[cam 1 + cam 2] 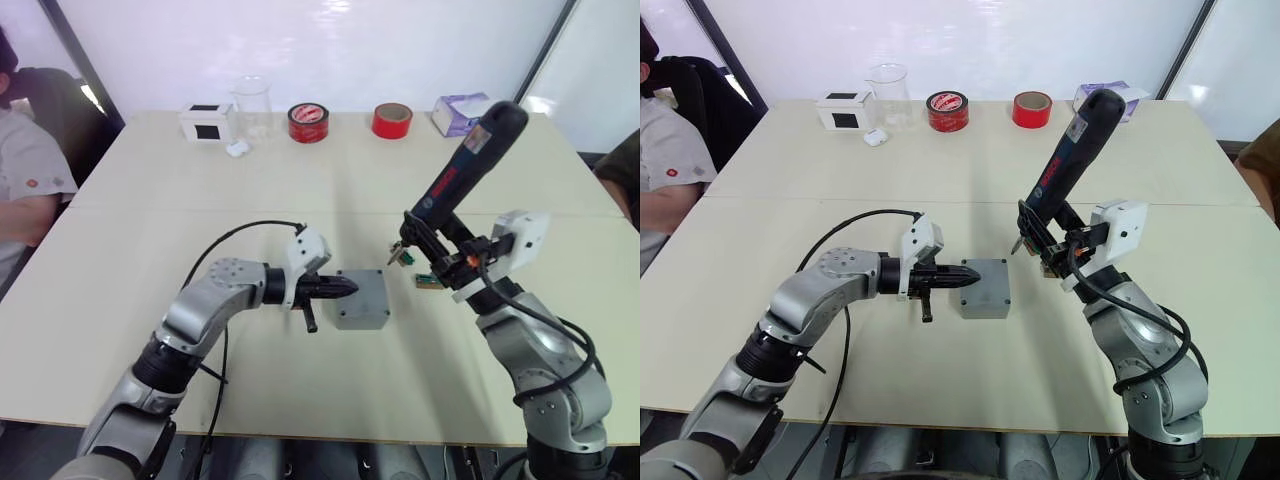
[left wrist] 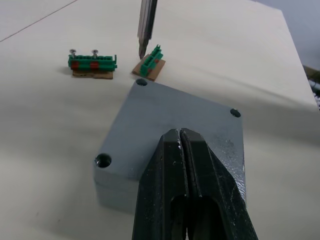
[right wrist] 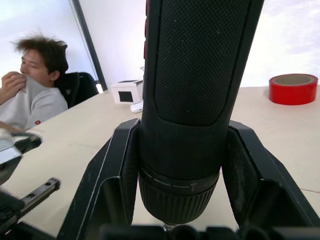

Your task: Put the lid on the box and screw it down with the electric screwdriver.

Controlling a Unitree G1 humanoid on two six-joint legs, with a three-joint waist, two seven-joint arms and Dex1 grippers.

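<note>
The grey lid point(image 1: 362, 298) sits on the box point(image 2: 114, 194), making one closed block at the table's middle; open screw holes show at its corners. My left gripper point(image 1: 350, 288) is shut, and its tips lie over the lid's left edge point(image 2: 170, 120). My right gripper point(image 1: 432, 245) is shut on the electric screwdriver point(image 1: 468, 165), which tilts up and to the right. The screwdriver's metal bit point(image 2: 146, 20) points down at the table just right of the box, beside a small green terminal block point(image 2: 150, 65).
A second green terminal block point(image 2: 92, 62) lies near the first. Along the far edge stand a white box with a black patch point(image 1: 207, 123), a glass beaker point(image 1: 252, 108), two red tape rolls point(image 1: 309, 122) and a purple tissue box point(image 1: 458, 112). A person point(image 1: 25, 175) sits at the left.
</note>
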